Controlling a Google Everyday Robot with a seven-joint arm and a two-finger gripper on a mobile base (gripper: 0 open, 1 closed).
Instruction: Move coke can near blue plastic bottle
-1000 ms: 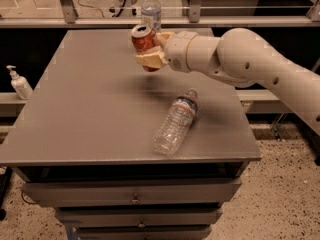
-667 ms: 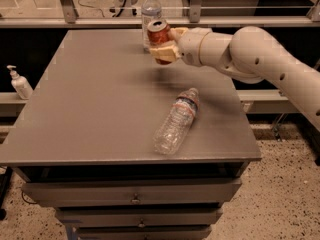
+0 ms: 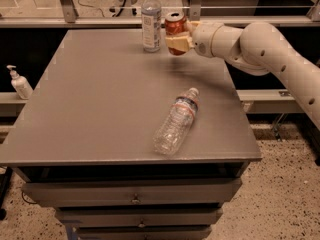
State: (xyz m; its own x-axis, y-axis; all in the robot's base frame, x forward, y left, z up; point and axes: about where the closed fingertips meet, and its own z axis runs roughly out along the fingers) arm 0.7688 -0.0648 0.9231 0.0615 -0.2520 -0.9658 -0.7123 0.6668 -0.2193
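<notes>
The coke can point(image 3: 174, 25), red with a silver top, is held upright in my gripper point(image 3: 176, 38), which is shut on it a little above the back of the grey table point(image 3: 100, 99). The blue plastic bottle point(image 3: 151, 20) with a white cap and pale label stands upright at the table's back edge. The can is just right of the bottle, a small gap apart. My white arm reaches in from the right.
A clear crinkled bottle point(image 3: 176, 121) with a dark label band lies on its side at the front right of the table. A white pump dispenser point(image 3: 19, 83) stands on a ledge to the left. Drawers sit below the tabletop. A glass rail runs behind.
My gripper has carried the coke can toward the back of the table and closer to the blue plastic bottle. The lying bottle has not moved.
</notes>
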